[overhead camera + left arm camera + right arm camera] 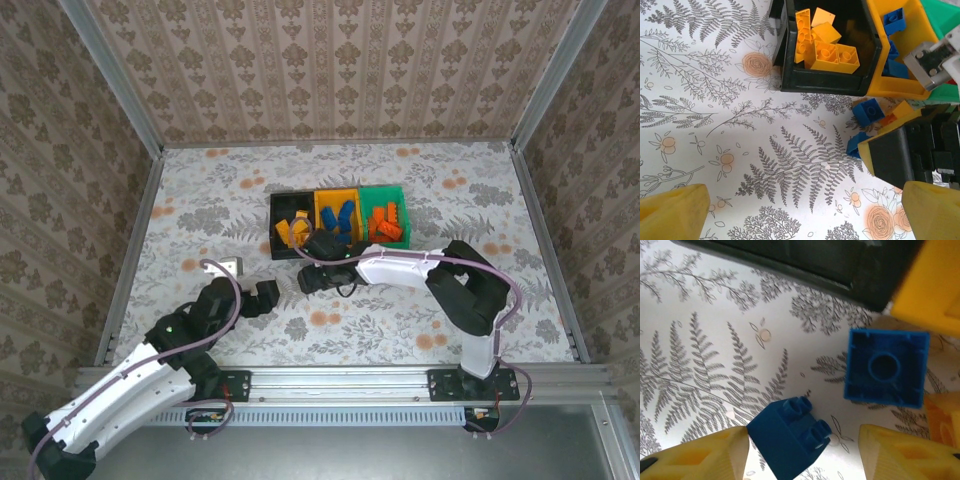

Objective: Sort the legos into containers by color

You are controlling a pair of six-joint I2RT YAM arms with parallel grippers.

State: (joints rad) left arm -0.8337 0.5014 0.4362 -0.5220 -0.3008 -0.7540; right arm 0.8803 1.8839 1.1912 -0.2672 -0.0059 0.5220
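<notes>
**Blue lego lined up**

Blue lego (785, 437) lies tipped on the bench (705, 365), near the black bin (805, 260). Looks light, rigid, slick: pinch the flat sides, not the studs. Right gripper (802, 442) straddles it, spread, one side gapped. Left gripper (805, 217) hangs spread wide.

The blue bricks (886, 367) look smooth, glossy plastic, the black bin (825, 82) shiny plastic, the floral tabletop (715, 125) matt

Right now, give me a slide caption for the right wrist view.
Right gripper straddles a tilted blue brick; a second blue brick lies upside down nearby.
</notes>
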